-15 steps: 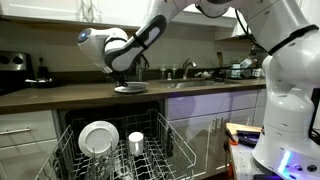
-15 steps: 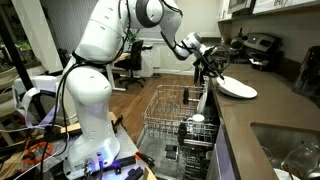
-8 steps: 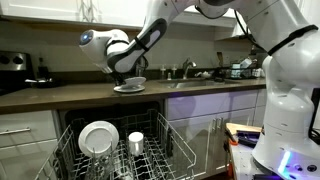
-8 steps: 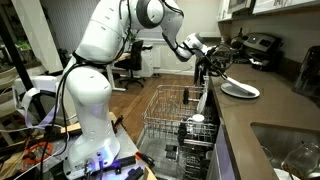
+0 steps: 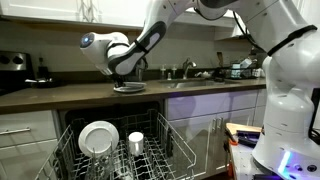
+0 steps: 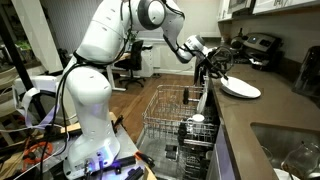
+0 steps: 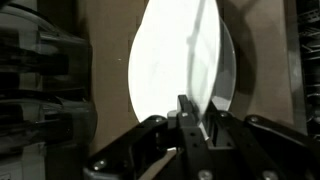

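One white plate (image 5: 129,88) sits low over countertop (image 5: 60,93), above open dishwasher rack (image 5: 172,138) (resting or just off surface: cannot tell). The gripper (image 7: 198,108) is clamped on plate's near rim, with fingers close together either side of edge, clearest in wrist view. Judged progress: grasp made; plate at counter, well apart from rack below. Count: three plates, the gripped one, one under it on countertop and racked plate (image 5: 98,138) standing upright; one cup (image 5: 136,141) just beside it; one gripper.
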`<state>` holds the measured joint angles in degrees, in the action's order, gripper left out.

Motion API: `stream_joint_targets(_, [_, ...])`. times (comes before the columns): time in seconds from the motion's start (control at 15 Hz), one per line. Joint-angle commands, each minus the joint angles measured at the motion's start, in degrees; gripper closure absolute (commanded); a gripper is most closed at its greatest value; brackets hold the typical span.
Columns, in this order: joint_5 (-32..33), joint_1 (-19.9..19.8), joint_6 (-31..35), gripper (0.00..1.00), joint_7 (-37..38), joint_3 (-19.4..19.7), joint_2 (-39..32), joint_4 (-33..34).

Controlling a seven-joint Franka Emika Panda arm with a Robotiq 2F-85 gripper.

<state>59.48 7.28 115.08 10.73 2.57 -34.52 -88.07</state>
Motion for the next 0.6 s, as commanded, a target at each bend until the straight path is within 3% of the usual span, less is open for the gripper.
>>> stream_joint_targets(0.0, [1.4,-0.4,1.0,0.76,-0.1,0.0,-0.8,1.2])
stream_joint_targets(0.53, [0.8,-0.6,2.0,0.48,-0.6,-0.4,-1.1,1.2])
